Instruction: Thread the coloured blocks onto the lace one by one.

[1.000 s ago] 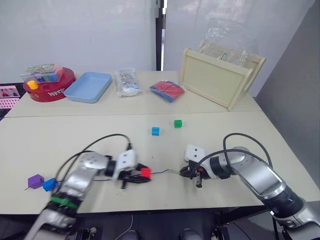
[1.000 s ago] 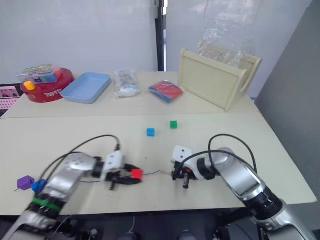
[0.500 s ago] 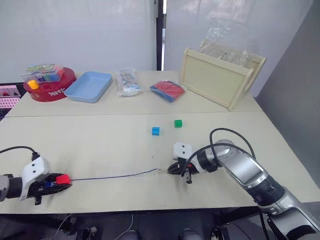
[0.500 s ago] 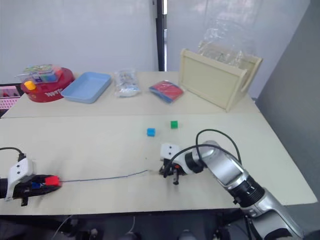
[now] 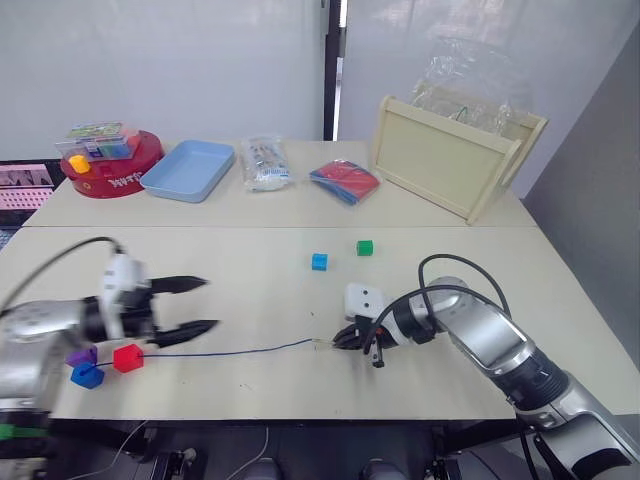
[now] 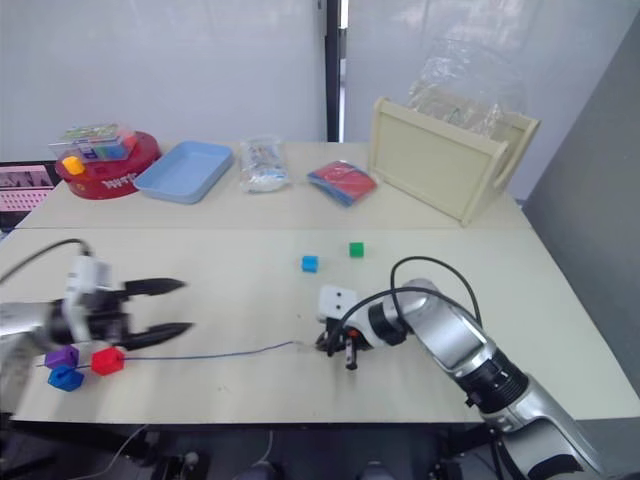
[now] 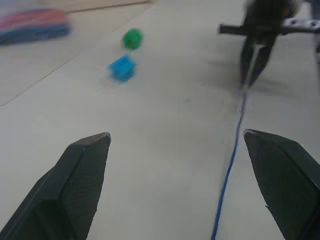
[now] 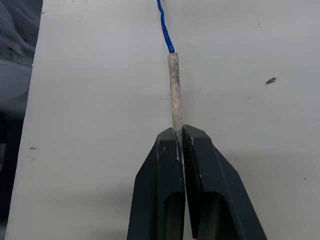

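- Lace lies along the near part of the table, running from the red block at my left across to its pale tip.
- Right gripper pinches that tip; in the right wrist view I see its two fingers pressed together with the stiff end sticking out between them, flat to the table.
- Three blocks sit bunched at the lace's left end: red, then purple and blue just beside it. I can't tell whether the cord passes through all three.
- Left gripper hovers near that bunch, just to its right, jaws wide apart, holding nothing. In the left wrist view the lace runs up between the spread fingers, nearer one of them.
- Two blocks loose mid-table, well apart from the lace: light blue and green, close to each other.
- Far side of the table, left to right: red tin with a yellow piece on top, blue tray, clear packet, red-and-blue flat pack, wooden crate with clear plastic in it.
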You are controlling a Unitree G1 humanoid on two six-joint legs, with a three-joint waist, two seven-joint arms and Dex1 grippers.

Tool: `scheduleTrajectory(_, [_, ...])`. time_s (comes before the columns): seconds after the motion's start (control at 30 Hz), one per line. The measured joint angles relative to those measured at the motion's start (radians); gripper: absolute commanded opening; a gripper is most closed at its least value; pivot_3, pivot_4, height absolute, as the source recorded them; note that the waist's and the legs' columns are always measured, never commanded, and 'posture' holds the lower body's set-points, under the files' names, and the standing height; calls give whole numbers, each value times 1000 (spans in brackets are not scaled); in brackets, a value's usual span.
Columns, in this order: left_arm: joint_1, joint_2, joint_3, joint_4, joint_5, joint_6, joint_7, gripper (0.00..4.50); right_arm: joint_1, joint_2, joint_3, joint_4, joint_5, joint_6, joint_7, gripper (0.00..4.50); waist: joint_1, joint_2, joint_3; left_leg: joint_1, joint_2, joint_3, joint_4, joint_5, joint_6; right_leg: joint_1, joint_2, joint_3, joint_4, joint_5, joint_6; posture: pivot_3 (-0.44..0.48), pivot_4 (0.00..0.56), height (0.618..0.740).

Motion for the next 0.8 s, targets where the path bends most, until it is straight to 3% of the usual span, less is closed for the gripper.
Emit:
scheduleTrajectory(0.13, [-14,-127,-166,-22,65,-31,10,4489,4,-15,33,-39,-6,28,2,0,-13,-1,0,0,1,0,2,0,0,0,2,0,1,0,0,0,150,740])
scheduleTrajectory(0.37, [-34,-239,-303,73,172,-142,-9,4489,-28,-51,114,-113,-88,109,-20,0,-13,0,0,0,0,-1,3,0,0,0,1,0,0,0,0,0,150,740])
scheduleTrajectory(0.77, [-107,-323,-345,213,233,-219,-18,4489,-60,-59,149,-159,-119,184,-30,0,-7,0,0,-1,-1,-1,4,0,0,1,0,0,0,0,0,0,150,740])
scheduleTrajectory(0.8, [-110,-324,-345,217,233,-219,-20,4225,-61,-60,149,-159,-119,184,-29,0,-7,0,0,-1,-1,-1,4,0,0,1,0,0,0,0,0,0,150,740])
